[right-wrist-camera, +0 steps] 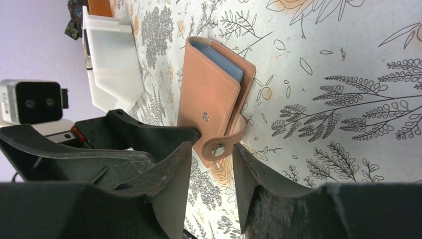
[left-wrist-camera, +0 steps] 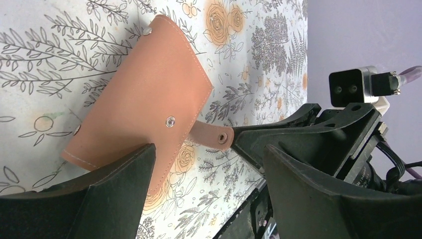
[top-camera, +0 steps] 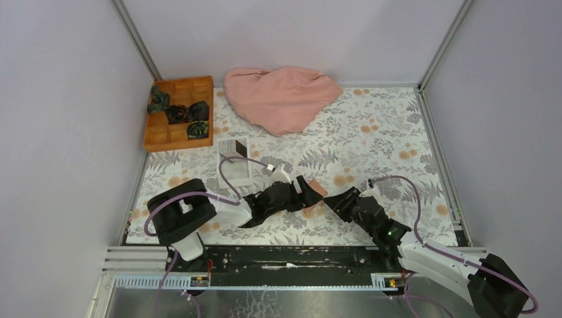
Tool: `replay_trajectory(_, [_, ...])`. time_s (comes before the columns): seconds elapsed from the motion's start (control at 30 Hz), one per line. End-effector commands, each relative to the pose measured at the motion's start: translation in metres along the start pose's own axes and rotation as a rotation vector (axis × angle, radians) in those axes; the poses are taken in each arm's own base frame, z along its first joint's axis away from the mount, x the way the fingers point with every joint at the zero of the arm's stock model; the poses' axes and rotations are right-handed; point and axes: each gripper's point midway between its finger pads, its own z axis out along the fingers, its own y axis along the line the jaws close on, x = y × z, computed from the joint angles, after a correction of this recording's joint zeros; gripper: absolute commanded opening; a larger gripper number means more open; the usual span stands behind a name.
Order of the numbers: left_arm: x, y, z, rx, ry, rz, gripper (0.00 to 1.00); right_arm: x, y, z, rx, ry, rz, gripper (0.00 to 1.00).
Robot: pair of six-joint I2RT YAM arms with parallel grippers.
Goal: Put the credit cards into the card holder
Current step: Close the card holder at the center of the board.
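— So where is the card holder point(right-wrist-camera: 211, 94) sitting?
— Folded on the desk point(right-wrist-camera: 348, 59), right in front of your right fingers point(right-wrist-camera: 171, 169), with its strap point(right-wrist-camera: 219, 149) lying in the gap between them. Those fingers stand partly open around the strap; whether they touch it, I cannot tell.
— And inside it?
— A blue card point(right-wrist-camera: 221, 59) shows in the fold, at the end away from your right fingers.
— My left side?
— Your left fingers point(left-wrist-camera: 124, 184) stand wide apart and hold nothing. The holder's near corner is hidden behind one of them.
— Other containers?
— Beyond your left fingers, the white tray point(top-camera: 238, 173) has something grey at its far end, too small to name. Farther off, the orange box point(top-camera: 162, 138) keeps dark bundles point(top-camera: 177, 114) in several compartments.
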Motion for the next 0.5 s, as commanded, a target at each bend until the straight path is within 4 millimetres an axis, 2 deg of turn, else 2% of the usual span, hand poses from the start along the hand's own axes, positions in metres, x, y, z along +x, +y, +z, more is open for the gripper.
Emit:
replay_trajectory(0.0, [0.016, 0.041, -0.011, -0.125, 0.039, -0.013, 0.88, 0.001, -0.034, -0.001, 0.070, -0.038, 0.034, 0.43])
replay_trajectory(0.23, [0.005, 0.023, -0.013, -0.072, 0.003, -0.020, 0.89, -0.003, -0.037, -0.003, 0.079, -0.058, 0.047, 0.41])
replay_trajectory(0.47, [-0.012, -0.011, -0.013, 0.016, -0.051, -0.021, 0.90, -0.003, -0.042, -0.005, 0.097, -0.065, 0.061, 0.40])
